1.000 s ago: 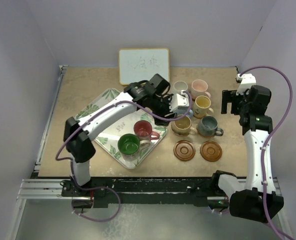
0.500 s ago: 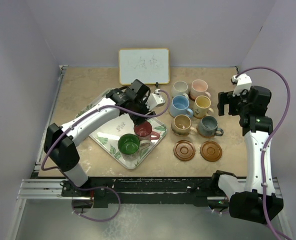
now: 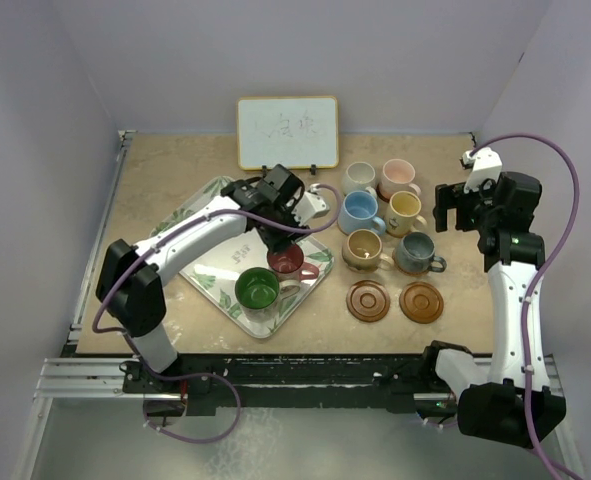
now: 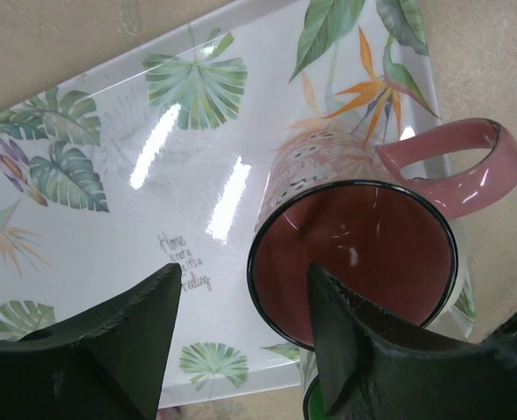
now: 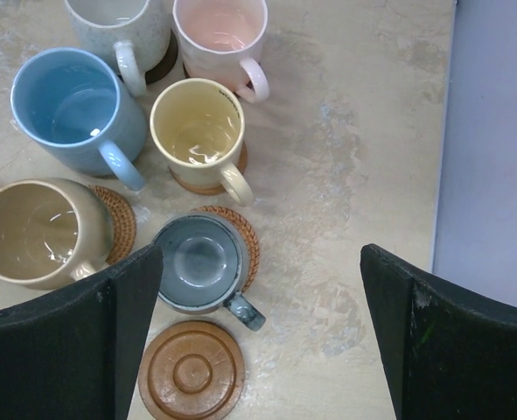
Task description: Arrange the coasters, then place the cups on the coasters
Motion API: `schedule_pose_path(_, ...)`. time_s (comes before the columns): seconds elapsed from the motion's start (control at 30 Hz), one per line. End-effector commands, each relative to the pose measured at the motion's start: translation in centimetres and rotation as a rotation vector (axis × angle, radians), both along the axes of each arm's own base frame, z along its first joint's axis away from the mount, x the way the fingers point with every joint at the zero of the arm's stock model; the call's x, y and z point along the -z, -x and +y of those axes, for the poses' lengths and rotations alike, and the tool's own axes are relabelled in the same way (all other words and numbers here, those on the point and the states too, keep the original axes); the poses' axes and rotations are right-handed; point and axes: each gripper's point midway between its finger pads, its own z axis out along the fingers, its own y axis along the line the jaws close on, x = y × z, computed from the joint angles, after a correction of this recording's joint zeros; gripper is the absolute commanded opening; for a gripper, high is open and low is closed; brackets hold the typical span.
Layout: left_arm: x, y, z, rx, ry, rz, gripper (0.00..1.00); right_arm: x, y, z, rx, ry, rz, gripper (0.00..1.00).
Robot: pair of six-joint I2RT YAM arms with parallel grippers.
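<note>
While the red cup (image 4: 363,254) is standing on the tray (image 4: 109,219) directly beneath it, the left gripper (image 4: 241,289) is hanging with jaws apart astride the cup's near wall (nothing clamped yet), apparently lining up a rim grip. The right gripper (image 5: 260,262) is hovering wide open and empty, a bare coaster (image 5: 191,372) just below it.

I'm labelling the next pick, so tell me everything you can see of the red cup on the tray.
The red cup is a glossy ceramic-looking mug, dark red inside with a dark rim and a pinker loop handle. It stands upright and empty on the leaf-patterned tray, near its right corner, handle pointing right in the overhead view, beside the green cup. The open left gripper hangs over it, one finger above its mouth, one outside; contact cannot be told.
</note>
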Motion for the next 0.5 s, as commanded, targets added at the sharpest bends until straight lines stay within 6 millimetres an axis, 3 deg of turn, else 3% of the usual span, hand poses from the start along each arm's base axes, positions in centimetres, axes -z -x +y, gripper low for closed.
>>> schedule_pose_path(0.0, -2.8, 1.5, 0.5, 0.03, 0.067, -0.04, 0.56, -0.6, 0.1, 0.6, -0.035, -0.012, -0.019, 0.96)
schedule_pose_path(0.23, -5.1, 4.8, 2.3, 0.093, 0.137, -0.07, 0.56, -0.3, 0.0, 0.7, -0.041, -0.015, -0.009, 0.96)
schedule_pose_path(0.47, -2.3, 8.2, 4.5, 0.124, 0.097, 0.022, 0.56, -0.2, 0.0, 0.9, -0.053, -0.022, -0.008, 0.96)
